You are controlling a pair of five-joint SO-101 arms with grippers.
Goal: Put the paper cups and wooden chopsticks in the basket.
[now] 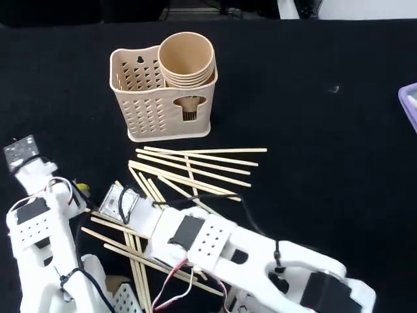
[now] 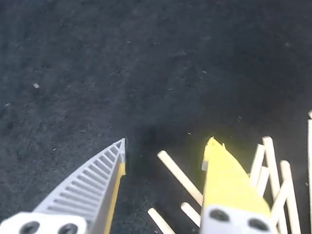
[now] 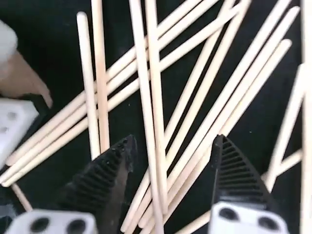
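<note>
Currently, the paper cups [image 1: 187, 60] are nested in one stack and stand upright inside the basket [image 1: 156, 107], in its right-hand part as the high view shows it; the lowest cup is visible through the cut-out in the front wall; the basket stands upright toward the far side of the table [image 1: 313, 150], which is covered in black cloth. Outside the basket, the wooden chopsticks [image 1: 195, 164] lie loose on the cloth just in front of it, apart from its base; they form a fan of long sticks that cross one another, and a second group lies nearer the arms, partly hidden under the right arm [image 1: 215, 244], which lies across them. The right gripper [image 3: 173, 141] hangs over this pile with its black fingers [image 3: 109, 170] spread wide; several crossed sticks pass through the gap between the jaws, and nothing is clamped; whether the fingertips touch the cloth cannot be told. The left arm [image 1: 36, 228] stands at the near left corner; the left gripper [image 2: 166, 146] is likewise spread wide and holds nothing; its yellow finger [image 2: 226, 180] sits over the ends of a few chopsticks, the grey ribbed finger [image 2: 92, 185] over bare cloth. A purple object [image 1: 408, 104] lies at the right edge of the table, well apart from the basket.
</note>
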